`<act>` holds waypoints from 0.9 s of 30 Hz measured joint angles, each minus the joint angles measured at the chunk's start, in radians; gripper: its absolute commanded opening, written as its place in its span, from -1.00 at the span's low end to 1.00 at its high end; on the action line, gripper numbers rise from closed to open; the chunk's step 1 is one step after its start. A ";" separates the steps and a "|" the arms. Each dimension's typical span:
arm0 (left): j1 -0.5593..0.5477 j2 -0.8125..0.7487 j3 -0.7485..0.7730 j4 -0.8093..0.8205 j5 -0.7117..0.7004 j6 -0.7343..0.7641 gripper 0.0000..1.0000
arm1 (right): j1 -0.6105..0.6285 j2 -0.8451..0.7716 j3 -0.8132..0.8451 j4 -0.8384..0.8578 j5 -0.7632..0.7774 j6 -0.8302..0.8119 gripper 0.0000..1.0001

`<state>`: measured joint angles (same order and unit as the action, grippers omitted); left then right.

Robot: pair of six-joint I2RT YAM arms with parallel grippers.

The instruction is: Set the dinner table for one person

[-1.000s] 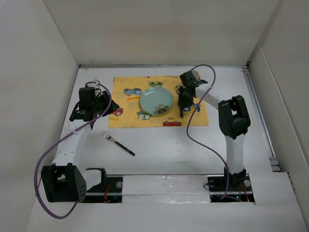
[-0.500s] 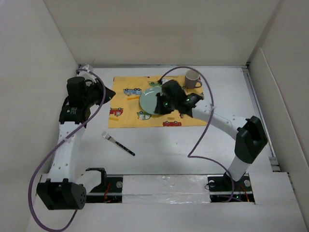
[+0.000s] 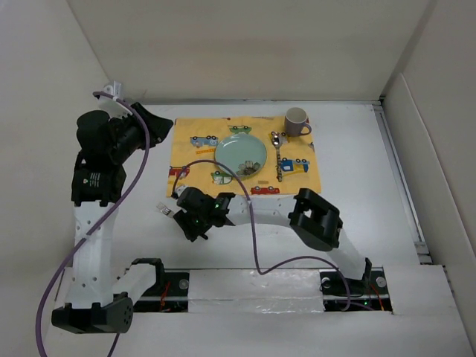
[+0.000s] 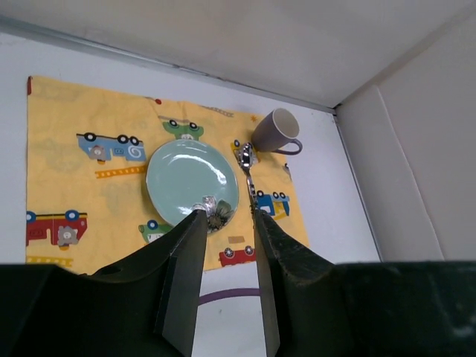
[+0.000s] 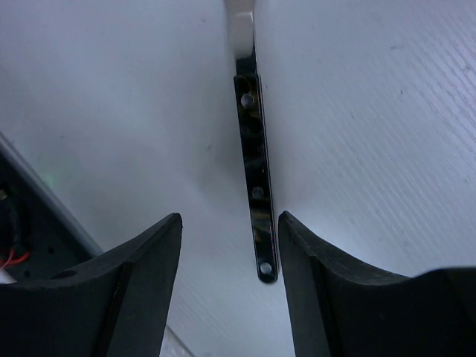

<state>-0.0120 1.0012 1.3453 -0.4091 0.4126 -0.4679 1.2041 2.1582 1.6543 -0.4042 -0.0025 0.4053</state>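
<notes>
On the white dinner table [image 3: 372,178] lies a yellow car-print placemat [image 3: 195,160] with a light green plate [image 3: 240,155], a spoon [image 3: 277,160] to the plate's right and a grey mug [image 3: 297,120] at the far right corner. A fork with a black handle [image 5: 253,171] lies on the table in front of the mat; its tines [image 3: 162,210] show in the top view. My right gripper [image 3: 193,218] is low over the fork, open, with the handle between its jaws [image 5: 229,219]. My left gripper [image 4: 226,216] is open and empty, raised at the far left [image 3: 155,121].
White panel walls [image 3: 245,44] border the table on three sides. The right arm stretches across the front of the table, with its purple cable [image 3: 253,223] looping over it. The left wrist view shows the plate [image 4: 192,181], mug [image 4: 274,132] and spoon [image 4: 248,167].
My right gripper left the spoon on the mat beside the plate and swung across to the front left, over the fork. My left arm rose and drew back to the far left.
</notes>
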 measured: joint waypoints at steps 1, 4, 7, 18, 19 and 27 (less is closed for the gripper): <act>0.000 0.000 0.007 0.001 0.001 0.000 -0.42 | 0.006 0.024 0.021 -0.008 0.018 -0.006 0.19; 0.000 0.000 0.013 0.002 0.011 0.000 -0.42 | 0.010 0.079 0.094 -0.028 0.078 -0.016 0.12; 0.000 0.012 0.013 0.001 0.026 0.000 -0.42 | 0.006 0.119 0.143 -0.042 0.126 -0.025 -0.61; 0.000 0.023 -0.040 0.007 0.005 -0.007 -0.43 | -0.021 0.126 0.204 -0.112 0.197 0.053 -1.00; 0.000 0.023 -0.051 0.003 -0.004 -0.011 -0.43 | -0.039 0.115 0.204 -0.113 0.194 0.069 -1.00; -0.008 0.007 -0.191 -0.029 -0.132 -0.077 -0.43 | -0.257 0.106 0.412 -0.109 0.206 0.209 -1.00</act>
<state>-0.0204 1.0080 1.1545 -0.4385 0.2810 -0.5449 0.9474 2.2642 2.0666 -0.5129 0.2039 0.6140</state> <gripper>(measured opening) 0.287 0.135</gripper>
